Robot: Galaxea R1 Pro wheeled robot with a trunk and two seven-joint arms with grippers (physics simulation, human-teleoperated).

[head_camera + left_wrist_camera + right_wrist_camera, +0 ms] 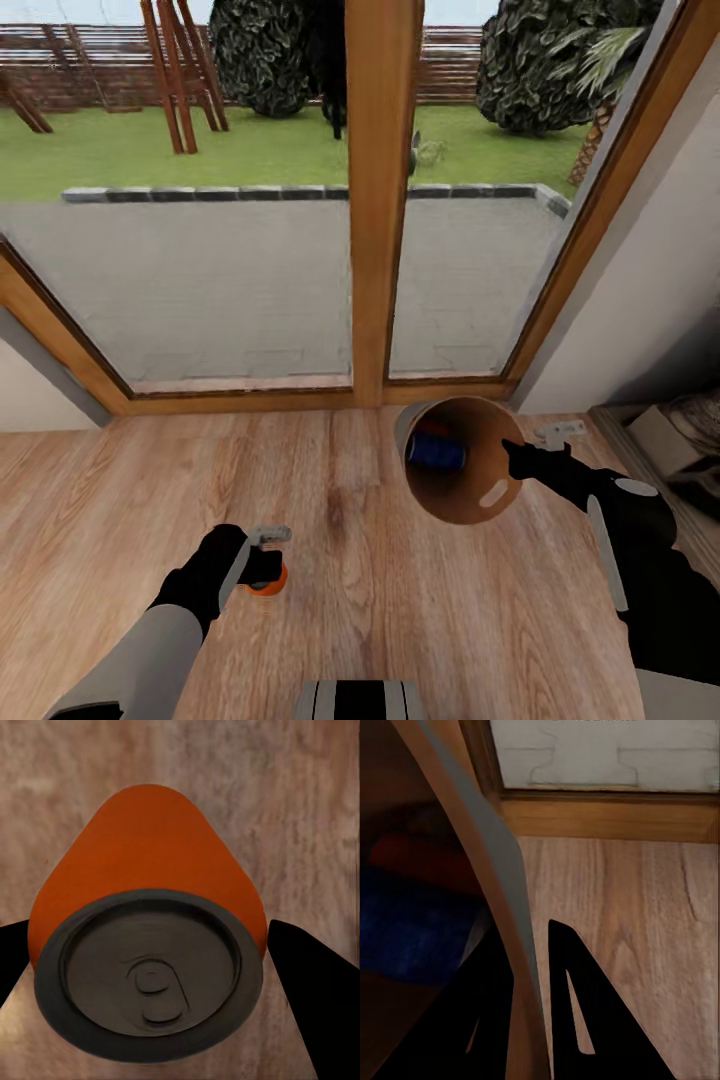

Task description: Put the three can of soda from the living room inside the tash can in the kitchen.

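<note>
My left gripper [266,568] is shut on an orange soda can [268,580] with a grey top [150,975], held low over the plank floor. In the left wrist view the black fingers [311,997] flank the can. The trash can [478,500], pale grey outside and coppery brown inside, is tipped with its mouth toward me. My right gripper [515,455] is shut on its rim, one finger [574,1012] on each side of the wall [472,817]. A blue can [435,452] lies inside it. The right wrist view shows the blue can [412,930] and an orange-red can [412,851] beside it.
Wood-framed glass doors [378,200] stand straight ahead, with a patio and lawn beyond. A pale wall [660,300] runs along the right, with a carved stone surround [690,430] at its foot. Warm plank floor [340,560] lies between my arms.
</note>
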